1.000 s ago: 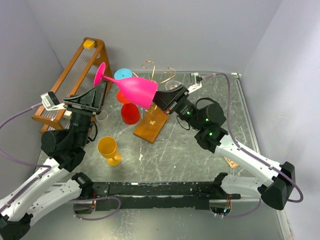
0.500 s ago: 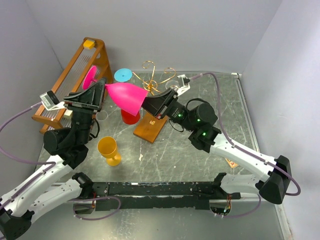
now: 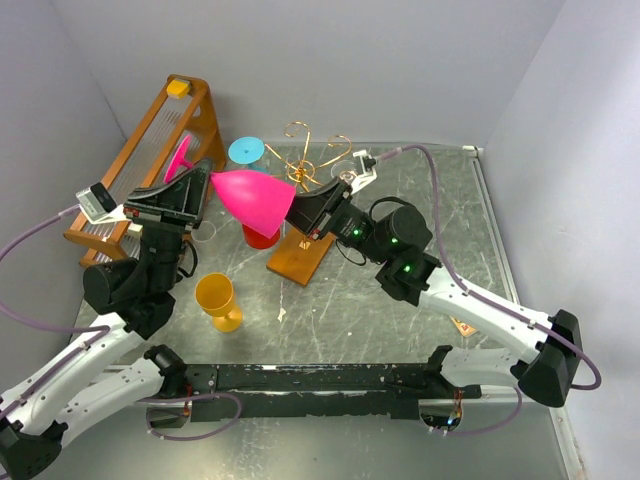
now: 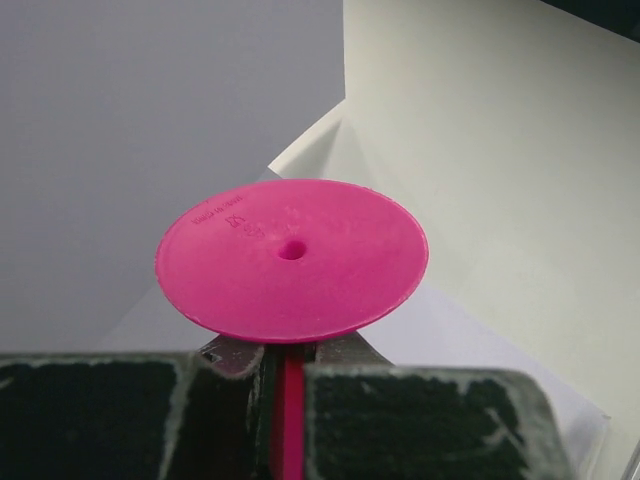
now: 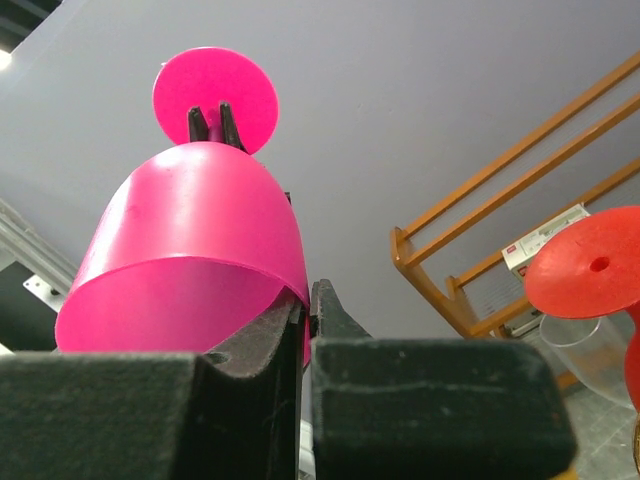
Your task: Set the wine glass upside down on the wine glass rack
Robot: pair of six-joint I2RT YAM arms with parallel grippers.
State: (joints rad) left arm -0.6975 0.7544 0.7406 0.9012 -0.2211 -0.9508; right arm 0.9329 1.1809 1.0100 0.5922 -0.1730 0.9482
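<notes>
The pink wine glass [image 3: 250,197] hangs in the air on its side, foot towards the left, above the table's back left. My left gripper [image 3: 200,173] is shut on its stem just below the round foot [image 4: 292,258]; the left wrist view shows the stem pinched at the gripper [image 4: 285,352]. My right gripper [image 3: 297,212] is shut on the rim of the bowl [image 5: 190,240], one finger inside and one outside, as the right wrist view shows at the gripper [image 5: 307,300]. The gold wire wine glass rack [image 3: 312,150] stands on its brown wooden base [image 3: 300,258] just right of the glass.
A tall orange-brown wooden frame [image 3: 150,150] stands at the back left. A red glass [image 3: 260,232] sits upside down under the pink one, its foot in the right wrist view [image 5: 590,262]. A blue glass foot [image 3: 246,150], a clear glass [image 3: 205,232] and a yellow glass [image 3: 218,300] are nearby.
The right arm swung the pink glass left and lower, its foot passing beyond the left gripper's fingers. The left gripper now grips the stem. The arms moved only a little in the last half second.
</notes>
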